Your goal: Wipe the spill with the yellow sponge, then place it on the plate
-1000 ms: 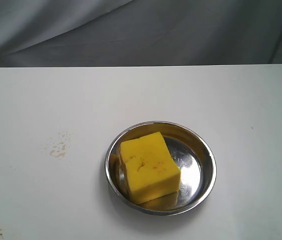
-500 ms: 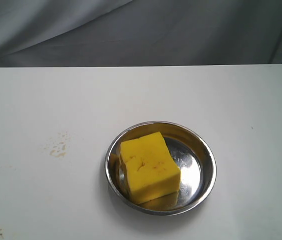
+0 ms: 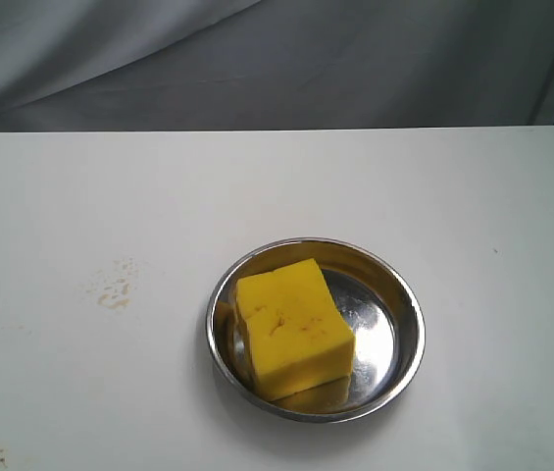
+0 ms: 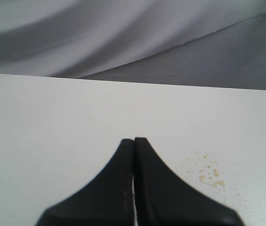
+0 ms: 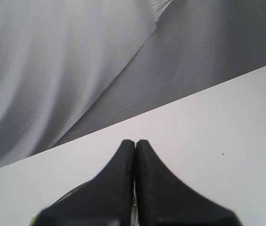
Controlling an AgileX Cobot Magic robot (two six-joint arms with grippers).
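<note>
Evidently the closing step is in hand, or already behind: the thick, bright yellow foam sponge (image 3: 293, 327) lies inside the round, shallow stainless-steel plate (image 3: 416, 334), resting on the shiny base towards the plate's left half, with small orange flecks on its top face. On the white table (image 3: 453, 196) to the left of the plate, well apart from it, the spill (image 3: 115, 291) shows only as a faint, pale tan scatter of specks and thin smears, not a full puddle; the left wrist view shows the same dotted trace (image 4: 210, 173) on the table near the left gripper. The left gripper (image 4: 133, 140) has its two black jaws pressed together with nothing between them, and the right gripper (image 5: 135, 141) is likewise pressed closed and empty, pointed towards the table edge and the grey draped cloth (image 3: 257, 59) behind. Neither arm appears in the exterior view, so both seem to stand clear of the plate. By my reading, wipe and placement are both done. If the thin residue counts as unfinished, the next move would call for one gripper to spread its jaws, lift the sponge and pass over the specks again.
</note>
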